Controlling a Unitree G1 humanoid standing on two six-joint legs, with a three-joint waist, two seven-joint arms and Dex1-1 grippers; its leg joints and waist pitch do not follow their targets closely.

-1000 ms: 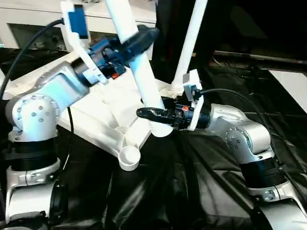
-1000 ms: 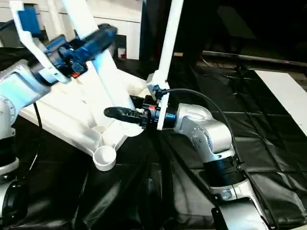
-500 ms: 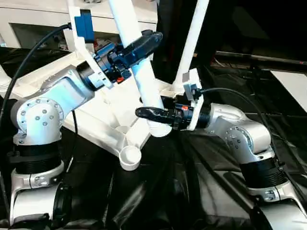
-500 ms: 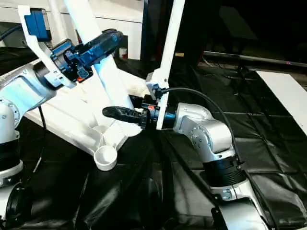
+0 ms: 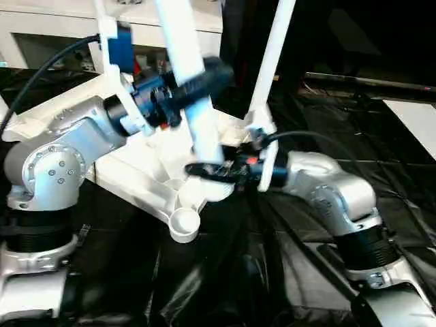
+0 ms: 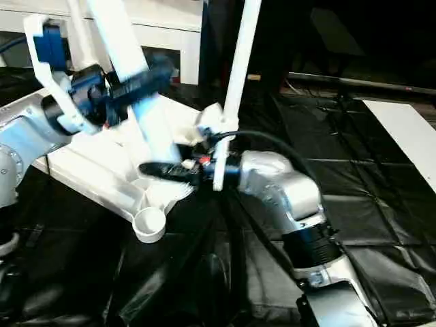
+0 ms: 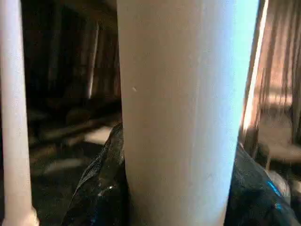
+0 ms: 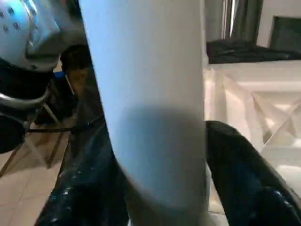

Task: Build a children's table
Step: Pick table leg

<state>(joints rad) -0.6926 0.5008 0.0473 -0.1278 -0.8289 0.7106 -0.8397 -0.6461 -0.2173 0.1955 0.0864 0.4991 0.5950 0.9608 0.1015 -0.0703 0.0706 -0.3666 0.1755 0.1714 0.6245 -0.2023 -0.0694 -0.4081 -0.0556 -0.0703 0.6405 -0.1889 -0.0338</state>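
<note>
The children's table top [image 5: 129, 167] lies upside down on the black sheet, ribbed underside up. One white leg [image 5: 272, 54] stands upright in a far corner socket. A second leg [image 5: 187, 41] leans over the top. My left gripper [image 5: 197, 76] is shut on it high up, and the left wrist view has this leg [image 7: 183, 117] between the black fingers [image 7: 101, 188]. My right gripper [image 5: 204, 170] is shut on the leg's lower end [image 8: 150, 94], close above the top's near right corner. The nearest corner socket [image 5: 182, 223] stands empty.
Crumpled black sheeting [image 5: 225, 272] covers the big table all around the top. A white cabinet [image 5: 54, 27] stands behind at the left. A pale panel [image 5: 415, 119] shows at the right edge. My silver forearms flank the work on both sides.
My right gripper has slid left and a little lower, carrying the leg's lower end with it. The left gripper has closed in on the leg and has moved a little lower with it.
</note>
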